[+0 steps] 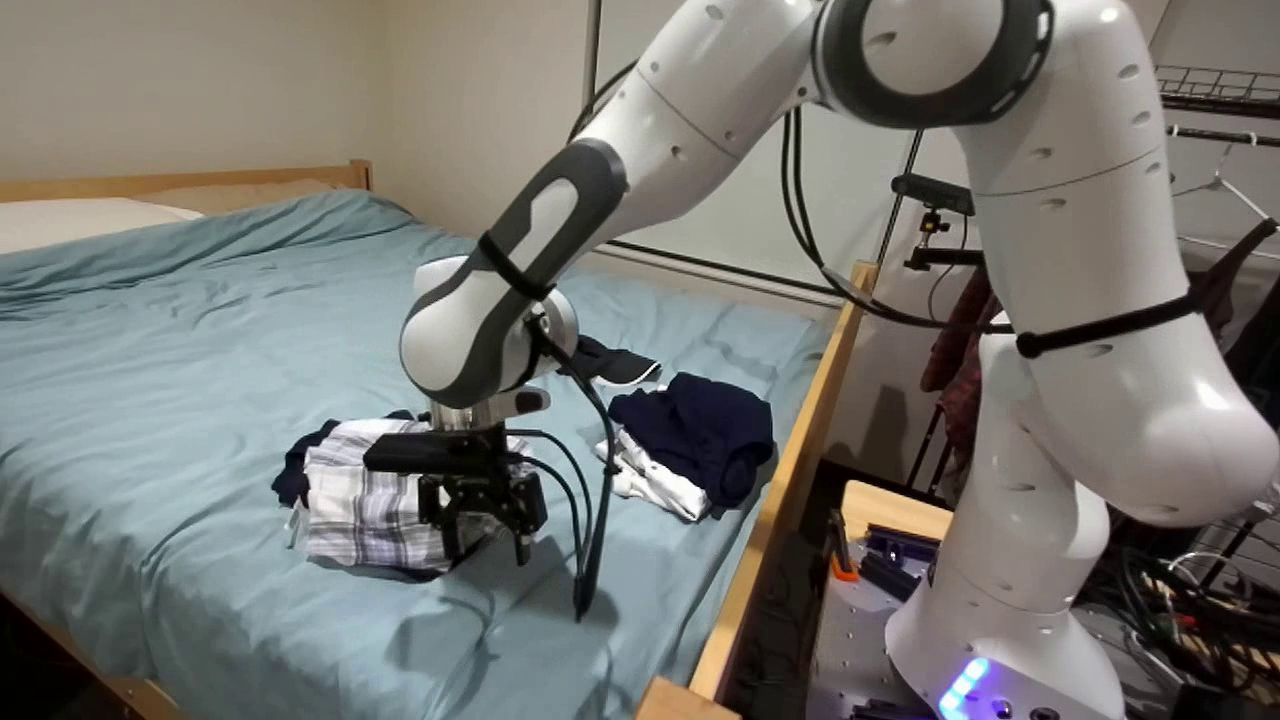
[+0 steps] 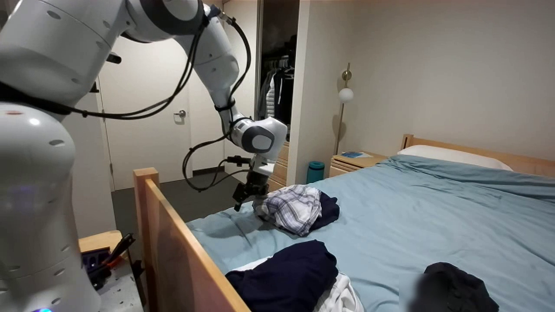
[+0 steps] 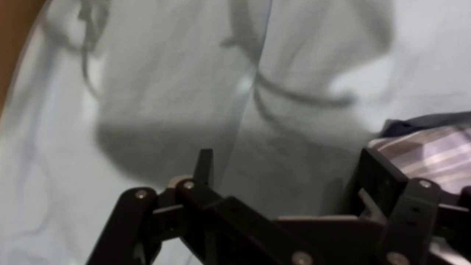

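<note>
Wrinkled blue bedding [image 1: 170, 400] lay under the gripper [image 3: 284, 156], fingers [image 3: 205, 167] spread and empty, the plaid cloth [image 1: 360, 510] just beside it, contact unclear.
Positioning seemed the step in hand; gripping the cloth would call for a sideways shift, then lowering. The wrist view showed bedding between the fingers; both exterior views showed a navy garment [image 1: 705, 425] near the footboard [image 1: 788, 480], out of the wrist camera's sight.
</note>
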Tool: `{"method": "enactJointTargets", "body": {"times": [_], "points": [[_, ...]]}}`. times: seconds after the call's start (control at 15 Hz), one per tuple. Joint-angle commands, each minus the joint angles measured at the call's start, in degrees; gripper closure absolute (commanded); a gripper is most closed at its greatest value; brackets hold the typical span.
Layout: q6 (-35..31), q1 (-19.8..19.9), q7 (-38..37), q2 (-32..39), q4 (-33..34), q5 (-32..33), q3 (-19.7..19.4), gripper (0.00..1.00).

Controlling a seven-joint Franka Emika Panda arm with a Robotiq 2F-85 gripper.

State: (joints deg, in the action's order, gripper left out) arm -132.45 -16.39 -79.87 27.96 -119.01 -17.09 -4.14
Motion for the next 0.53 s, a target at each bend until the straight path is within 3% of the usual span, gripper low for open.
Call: {"method": "enactJointTargets", "body": {"times": [0.0, 0.2, 0.27, 0.47], "points": [[3.00, -3.28, -10.80, -9.00, -6.87, 12.20, -0.90, 0.00], [3.60, -3.54, -16.30, -12.20, -8.03, 19.44, 0.84, 0.00], [0.96, -3.11, -17.92, -12.43, -8.42, 20.97, 1.40, 0.00], [-3.29, -0.46, -21.25, -11.93, -9.48, 19.07, 2.59, 0.00]]}}
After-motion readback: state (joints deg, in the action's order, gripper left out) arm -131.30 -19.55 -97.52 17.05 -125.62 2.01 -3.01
